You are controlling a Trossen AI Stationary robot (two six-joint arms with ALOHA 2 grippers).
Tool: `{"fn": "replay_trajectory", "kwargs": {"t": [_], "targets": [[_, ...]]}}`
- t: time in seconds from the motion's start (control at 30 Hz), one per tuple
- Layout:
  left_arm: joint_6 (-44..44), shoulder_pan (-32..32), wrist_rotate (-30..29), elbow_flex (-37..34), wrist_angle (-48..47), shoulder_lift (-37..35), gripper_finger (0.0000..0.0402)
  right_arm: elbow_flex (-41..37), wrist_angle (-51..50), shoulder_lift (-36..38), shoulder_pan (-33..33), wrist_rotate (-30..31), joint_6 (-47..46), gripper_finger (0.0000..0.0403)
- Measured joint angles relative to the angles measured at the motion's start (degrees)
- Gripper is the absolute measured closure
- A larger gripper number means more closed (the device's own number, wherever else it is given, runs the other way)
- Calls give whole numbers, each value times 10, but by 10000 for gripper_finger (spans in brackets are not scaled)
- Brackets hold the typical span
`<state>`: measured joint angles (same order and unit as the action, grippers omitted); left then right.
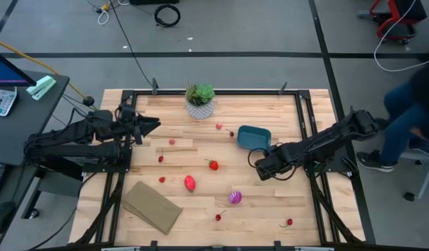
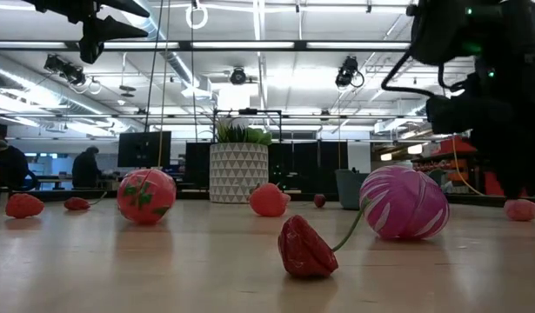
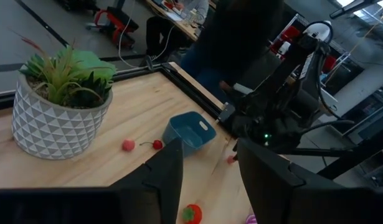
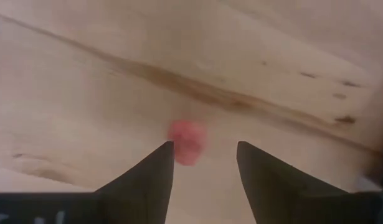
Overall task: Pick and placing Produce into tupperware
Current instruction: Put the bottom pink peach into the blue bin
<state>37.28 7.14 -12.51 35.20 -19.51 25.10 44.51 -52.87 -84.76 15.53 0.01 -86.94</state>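
Just beside the teal tub, we see the right gripper low over a small pink fruit, jaws apart, left gripper raised, jaws apart.

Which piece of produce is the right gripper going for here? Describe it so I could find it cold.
Start at the teal tupperware near the table's far right. The right gripper, open and low over the wood, sits just in front of it. Just ahead of its fingertips lies a small pale pink-red round piece, stemless, unlike the dark red stemmed cherry near the tub.

Pink produce piece blurred, part-hidden by right gripper fingers
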Motion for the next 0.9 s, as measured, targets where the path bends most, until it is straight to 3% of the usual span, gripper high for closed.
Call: {"fn": "replay_trajectory", "kwargs": {"t": [0.57,0.9], "targets": [[0,0,0,0,0,0,253,3,29,-73,0,5,0,225],[0,0,0,0,0,0,250,0,37,-38,-1,27,-16,310]]}}
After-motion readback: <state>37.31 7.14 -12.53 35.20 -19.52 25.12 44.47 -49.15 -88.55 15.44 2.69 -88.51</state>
